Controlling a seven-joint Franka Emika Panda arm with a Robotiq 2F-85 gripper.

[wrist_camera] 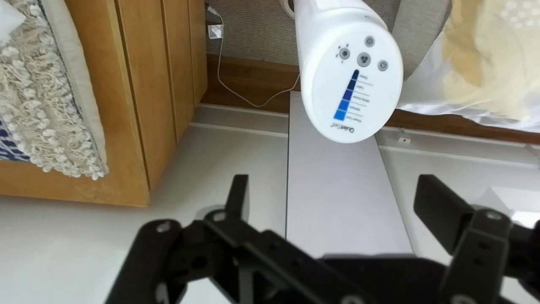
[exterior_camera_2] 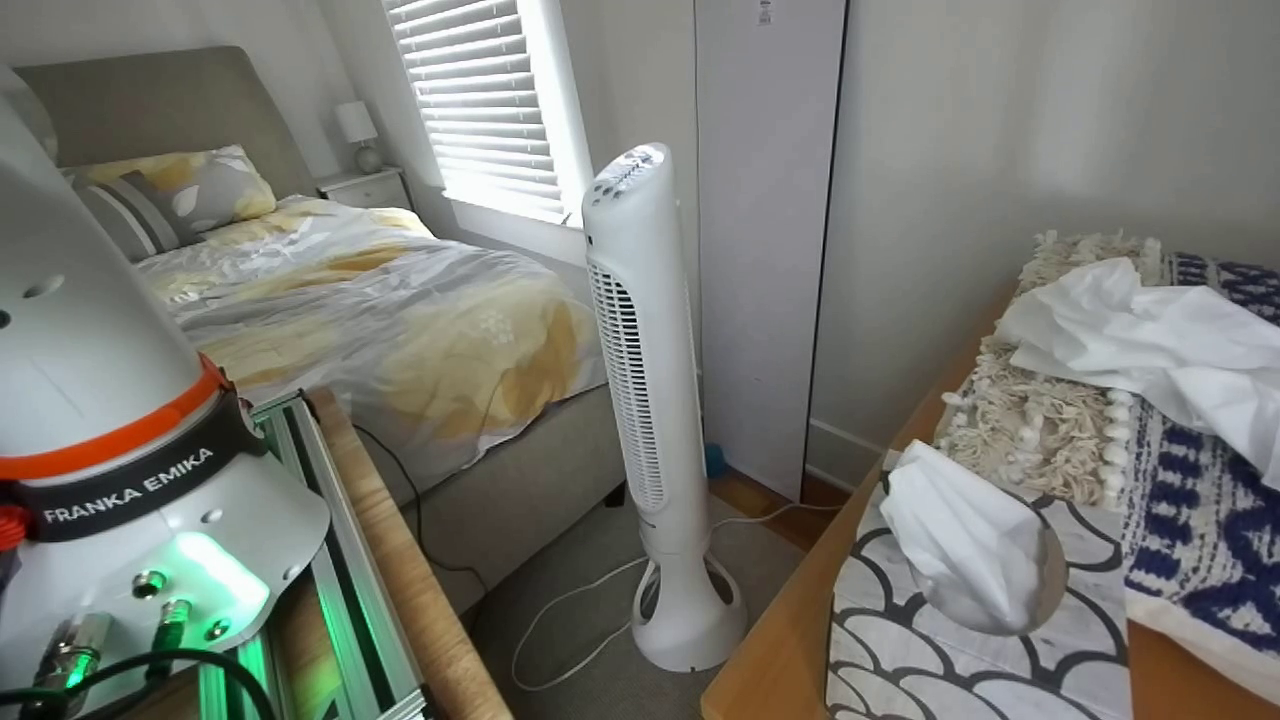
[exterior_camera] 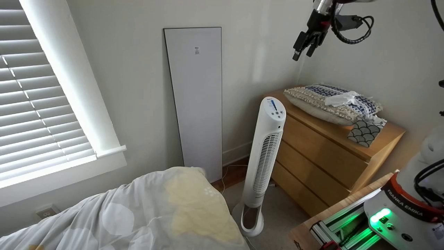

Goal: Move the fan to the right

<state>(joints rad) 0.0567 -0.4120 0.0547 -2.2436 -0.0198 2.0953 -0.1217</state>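
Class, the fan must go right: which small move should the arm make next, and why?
Probably ease the open end effector down toward the fan: its fingers stand apart, holding nothing, and in an exterior view they hang higher than the fan's top.

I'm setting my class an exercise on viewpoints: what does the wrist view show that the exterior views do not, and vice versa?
Only the wrist view: readable QuietSet lettering on top of the fan.
Only the exterior views: the window blinds and the robot's base.
Shared by all: the fan, the pale panel, the wooden dresser, the patterned cushion and the bedding.
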